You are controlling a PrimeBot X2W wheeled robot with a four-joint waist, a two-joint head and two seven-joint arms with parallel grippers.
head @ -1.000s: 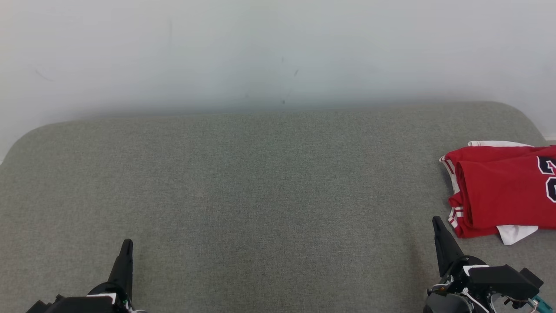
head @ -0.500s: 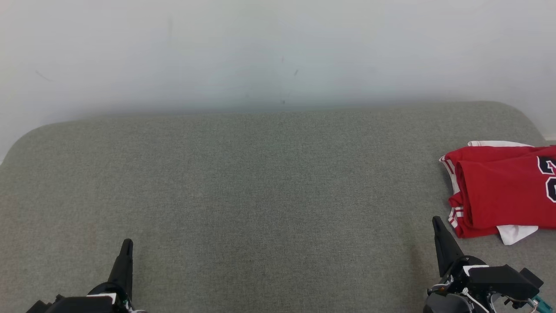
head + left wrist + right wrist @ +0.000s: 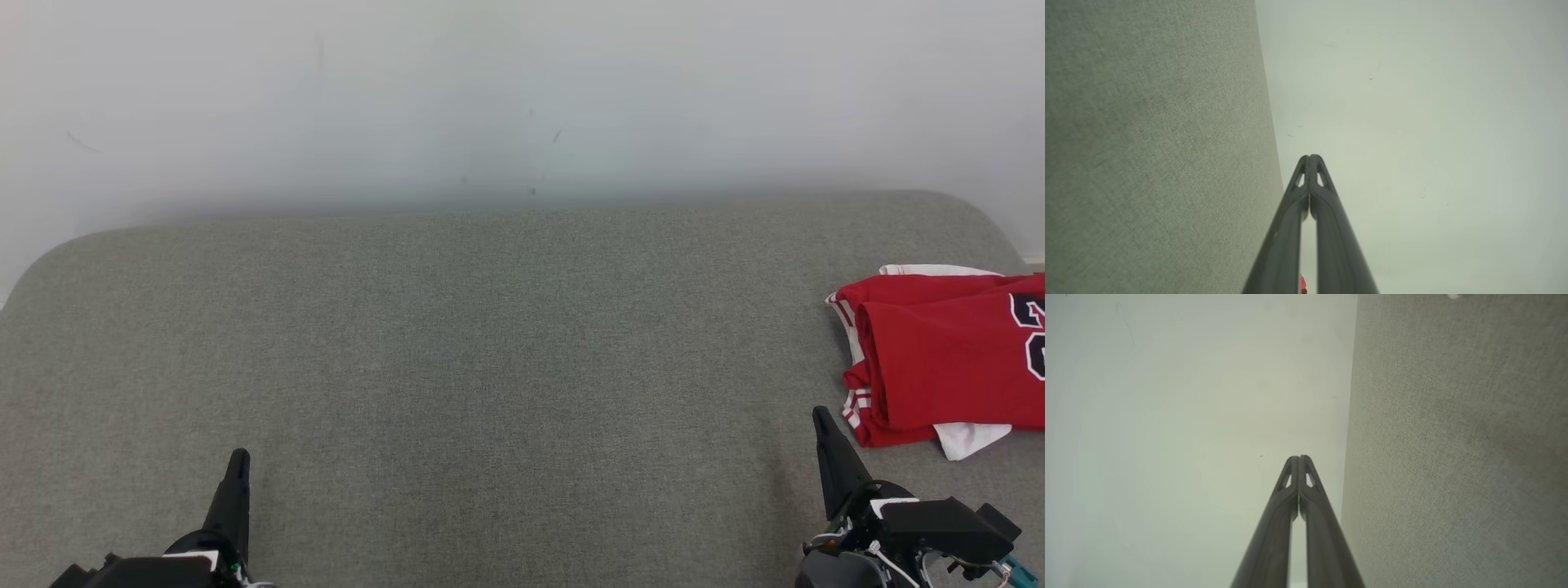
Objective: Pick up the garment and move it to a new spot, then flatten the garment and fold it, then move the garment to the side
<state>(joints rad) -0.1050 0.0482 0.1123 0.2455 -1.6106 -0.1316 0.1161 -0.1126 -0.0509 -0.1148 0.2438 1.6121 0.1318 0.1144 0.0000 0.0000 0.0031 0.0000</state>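
Note:
The garment (image 3: 947, 363) is a red jersey with dark numerals and white trim, folded on the grey padded surface (image 3: 490, 343) at the far right, partly cut off by the head view's right edge. My right gripper (image 3: 819, 416) rests at the lower right, just below and left of the garment, shut and apart from it. Its fingertips meet in the right wrist view (image 3: 1299, 457). At the lower left my left gripper (image 3: 238, 456) is shut with nothing in it, and its tips touch in the left wrist view (image 3: 1309, 156). A sliver of red (image 3: 1303, 283) shows between those fingers.
A pale wall (image 3: 522, 98) rises behind the grey surface, whose far corners are rounded. White fabric (image 3: 967, 437) pokes out from under the red jersey at its near edge.

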